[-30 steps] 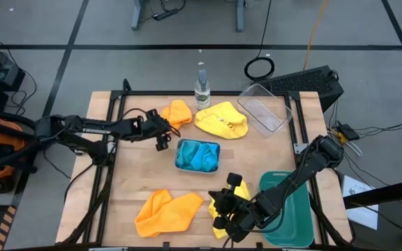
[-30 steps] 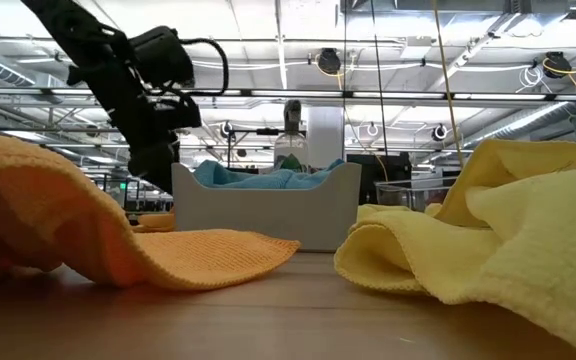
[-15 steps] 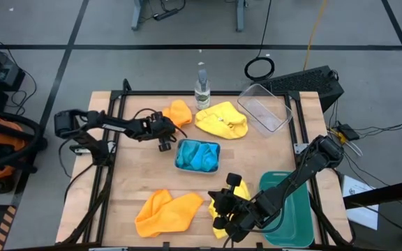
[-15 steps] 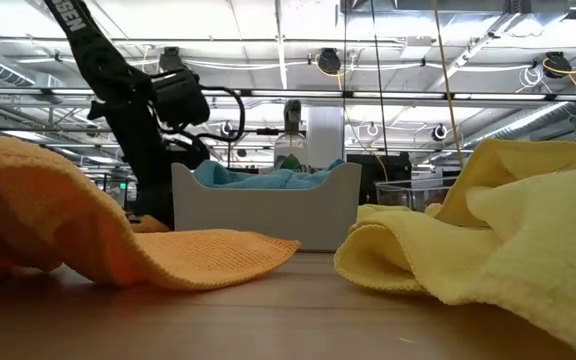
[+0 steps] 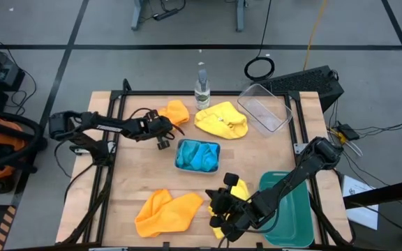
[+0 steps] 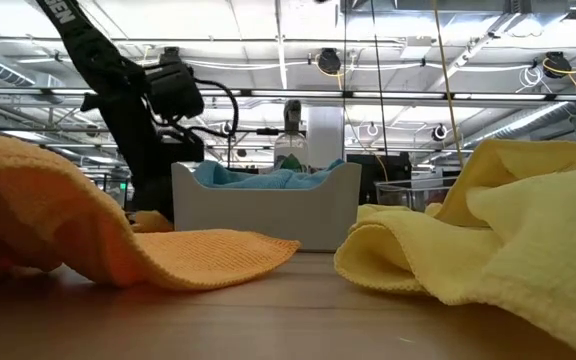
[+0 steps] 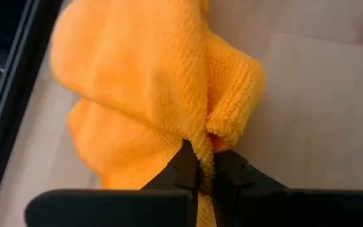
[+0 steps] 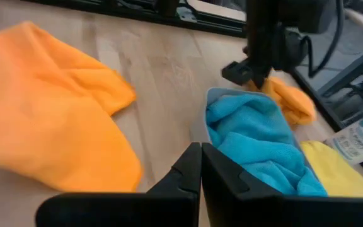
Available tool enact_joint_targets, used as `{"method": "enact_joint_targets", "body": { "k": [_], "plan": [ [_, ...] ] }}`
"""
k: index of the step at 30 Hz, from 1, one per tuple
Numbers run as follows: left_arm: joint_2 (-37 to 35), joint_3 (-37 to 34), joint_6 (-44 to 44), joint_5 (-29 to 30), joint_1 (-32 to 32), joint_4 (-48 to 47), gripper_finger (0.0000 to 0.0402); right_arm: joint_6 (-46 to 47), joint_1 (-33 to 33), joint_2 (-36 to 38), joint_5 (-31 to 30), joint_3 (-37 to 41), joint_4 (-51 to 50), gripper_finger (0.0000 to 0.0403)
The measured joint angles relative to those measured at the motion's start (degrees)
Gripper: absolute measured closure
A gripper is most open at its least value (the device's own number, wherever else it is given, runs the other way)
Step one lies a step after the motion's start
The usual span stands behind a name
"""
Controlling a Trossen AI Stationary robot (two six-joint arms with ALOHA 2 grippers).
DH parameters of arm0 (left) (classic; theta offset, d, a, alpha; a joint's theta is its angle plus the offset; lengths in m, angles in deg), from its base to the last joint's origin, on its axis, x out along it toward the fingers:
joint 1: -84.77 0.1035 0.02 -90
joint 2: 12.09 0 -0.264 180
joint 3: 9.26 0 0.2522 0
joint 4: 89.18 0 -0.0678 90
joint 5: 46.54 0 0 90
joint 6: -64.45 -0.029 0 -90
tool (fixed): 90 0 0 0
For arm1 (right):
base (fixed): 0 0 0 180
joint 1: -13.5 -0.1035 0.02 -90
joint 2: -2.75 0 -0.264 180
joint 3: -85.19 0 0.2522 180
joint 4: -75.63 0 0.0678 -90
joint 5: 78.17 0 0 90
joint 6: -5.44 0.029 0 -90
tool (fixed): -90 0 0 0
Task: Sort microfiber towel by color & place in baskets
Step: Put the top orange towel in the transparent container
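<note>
Landmark: pale grey-blue translucent plastic basket (image 5: 197,155) at the table's middle, holding crumpled bright blue microfiber towels (image 5: 197,156).
Left gripper (image 7: 205,165): just beside the grey-blue basket's far-left corner, fingers pinched together on a fold of a crumpled orange microfiber towel (image 5: 176,112).
Right gripper (image 5: 223,204): near side of the grey-blue basket, fingers closed together, holding nothing visible, over a small yellow microfiber towel (image 5: 239,193).
Second orange towel (image 5: 167,212): flat, near-left of the grey-blue basket.
Larger yellow towel (image 5: 221,120): just beyond it.
Clear basket (image 5: 264,107): far right.
Dark green basket (image 5: 290,209): near right.

Two dark, slender jointed arms. The left arm (image 5: 100,126) carries white lettering along its link and a looping black cable near the wrist. Each gripper (image 7: 205,170) ends in two black, tapered fingers.
</note>
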Motion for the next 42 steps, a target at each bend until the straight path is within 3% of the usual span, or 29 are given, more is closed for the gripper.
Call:
{"method": "enact_joint_targets", "body": {
  "k": [7,12,23,29,38,42],
  "plan": [
    [-11.55,0.02,7.02,-2.2,-2.44,-9.84,0.0376,-1.36,3.58,-2.74,0.4,0.0,3.9,0.0399],
    [-22.87,0.02,13.75,-2.92,-5.59,-17.68,0.0376,-2.87,6.57,-3.01,6.34,0.0,6.5,0.0398],
    [-42.89,0.08,18.09,-7.34,-21.65,-15.37,0.0376,-11.2,9.71,-3.01,7.69,0.0,13.26,0.0392],
    [-46.4,0.11,18.09,-7.49,-31.6,-11.11,0.0376,-14.82,10.48,-3.01,6.98,0.0,15.98,0.0331],
    [-44.84,0.13,16.03,-7.57,-44.76,-2.17,0.0376,-19.9,11.39,-4.64,6.28,0.0,17.38,0.0214],
    [-42.98,0.13,13.34,-7.56,-47.63,1.87,0.0376,-29.23,11.39,-7.39,5.9,0.04,27.7,0.018]
  ]
}}
